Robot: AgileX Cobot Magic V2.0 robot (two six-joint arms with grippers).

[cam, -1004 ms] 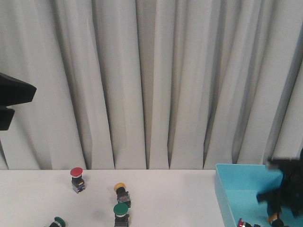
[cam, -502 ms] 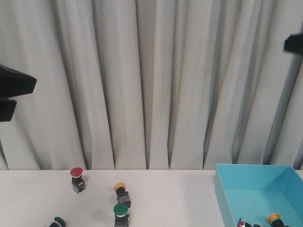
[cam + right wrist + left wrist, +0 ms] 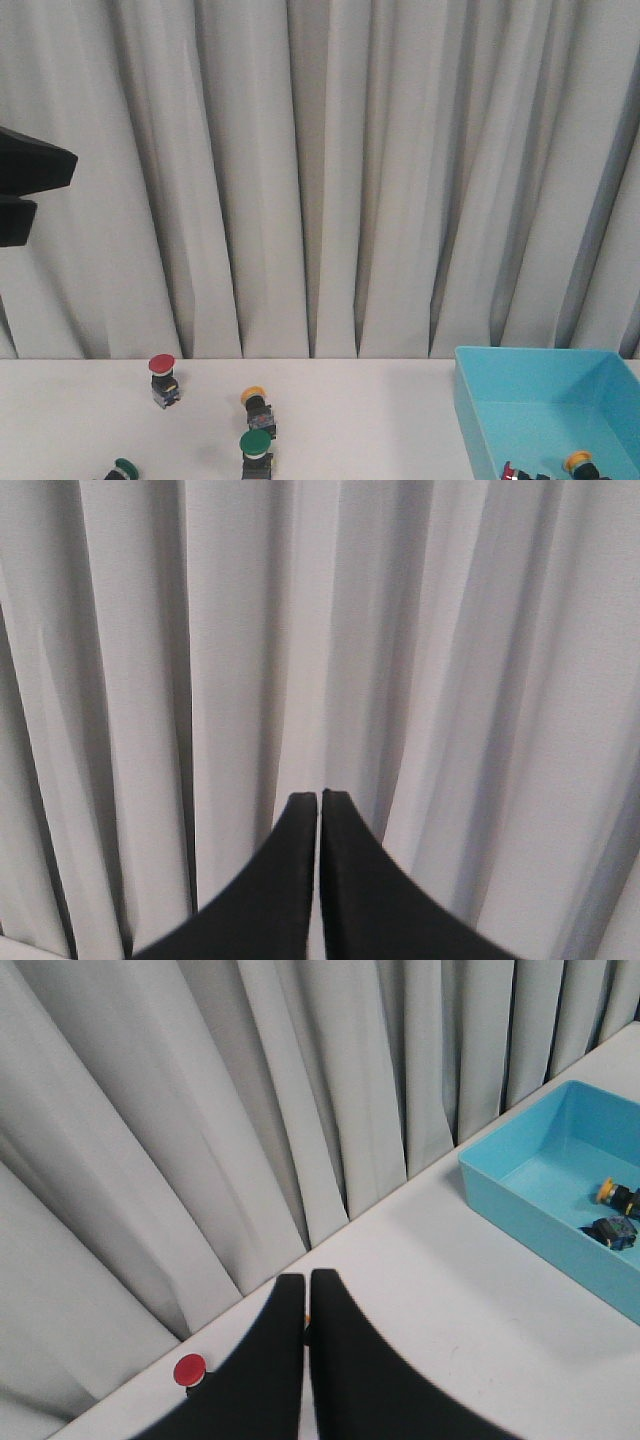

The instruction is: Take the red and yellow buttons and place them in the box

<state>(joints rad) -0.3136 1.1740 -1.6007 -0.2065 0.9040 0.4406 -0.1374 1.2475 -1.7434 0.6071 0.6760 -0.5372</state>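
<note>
Red button [image 3: 189,1369] on table beside left fingers [image 3: 290,1305], both fingers pairs pressed together, empty

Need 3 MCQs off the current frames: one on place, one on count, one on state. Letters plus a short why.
1. Where is the red-capped button that stands on the table?
A. In the box
B. Far left part, near the curtain
C. Against the box wall

2. How many green-capped buttons show in the front view?
A. Two
B. None
C. Four

3. How do the right gripper fingers stand?
A. Wide open
B. Shut on a button
C. Shut, nothing between

Answers: 1 B, it stands by the curtain, far from the box. 2 A, one mid-table, one at the lower edge. 3 C, the fingers meet with only a slit.
</note>
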